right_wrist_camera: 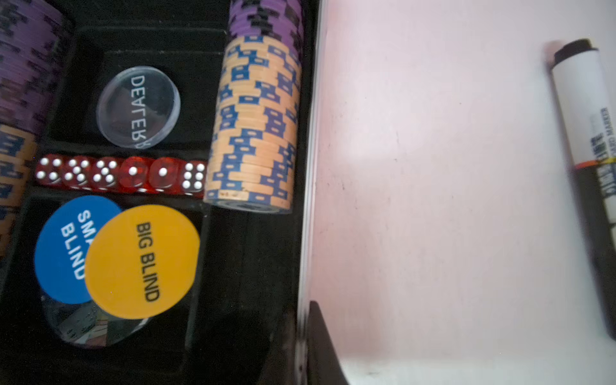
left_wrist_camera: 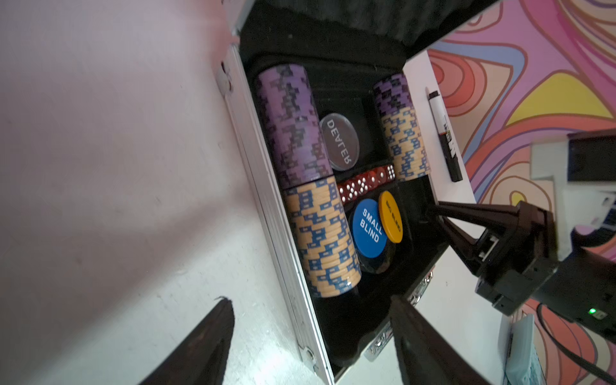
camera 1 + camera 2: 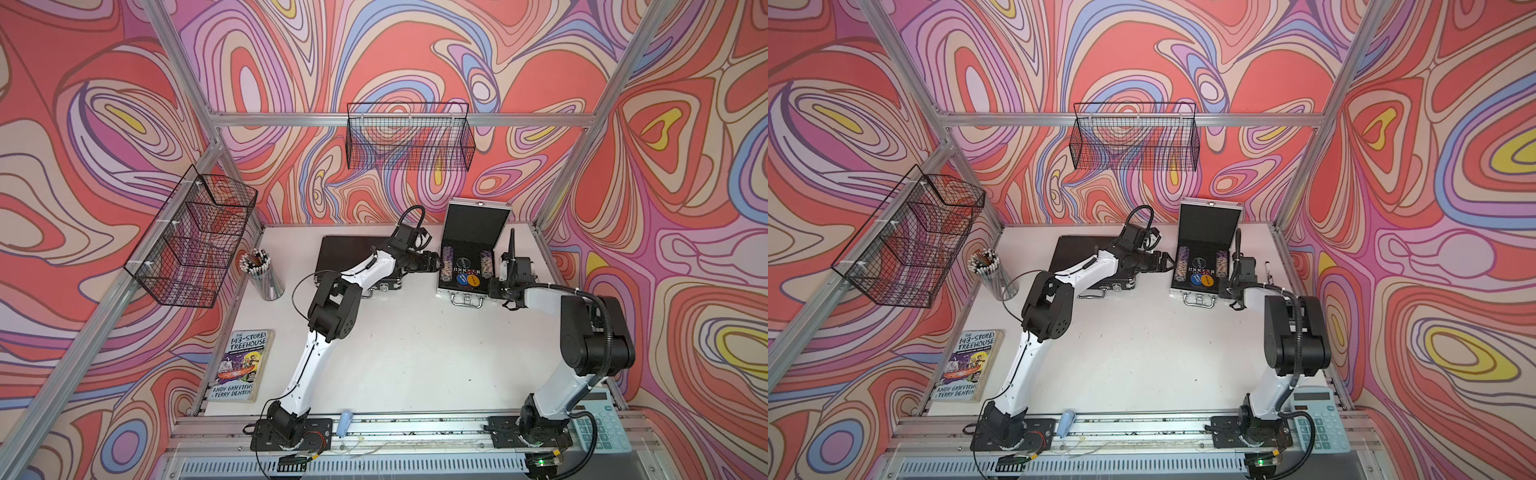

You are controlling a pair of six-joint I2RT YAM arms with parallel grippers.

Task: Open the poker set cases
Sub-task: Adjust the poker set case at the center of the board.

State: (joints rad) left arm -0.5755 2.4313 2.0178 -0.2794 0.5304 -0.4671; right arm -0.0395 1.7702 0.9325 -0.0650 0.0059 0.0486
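Observation:
The smaller silver poker set case (image 3: pixel 441 272) (image 3: pixel 1209 224) stands open at the back right, its lid upright; chips (image 2: pixel 320 233), dice (image 1: pixel 120 173) and blind buttons lie in its black lining. The wider black case (image 3: pixel 345 253) (image 3: pixel 1077 253) lies shut at the back, partly hidden under my left arm. My left gripper (image 3: pixel 436 262) (image 3: pixel 1166 264) (image 2: pixel 311 300) hangs open just off the silver case's left side, near its front corner. My right gripper (image 3: pixel 491 286) (image 3: pixel 1225 287) (image 1: pixel 303 310) is shut on the silver case's right wall (image 2: pixel 430 210), one finger inside and one outside.
A marker (image 3: pixel 1270 270) (image 1: pixel 586 133) lies on the table right of the silver case. A cup of pencils (image 3: pixel 262 270) and a paperback book (image 3: pixel 243 365) sit on the left. A calculator (image 3: pixel 598 419) rests at the front right. Wire baskets (image 3: pixel 191 237) (image 3: pixel 409 137) hang on the frame.

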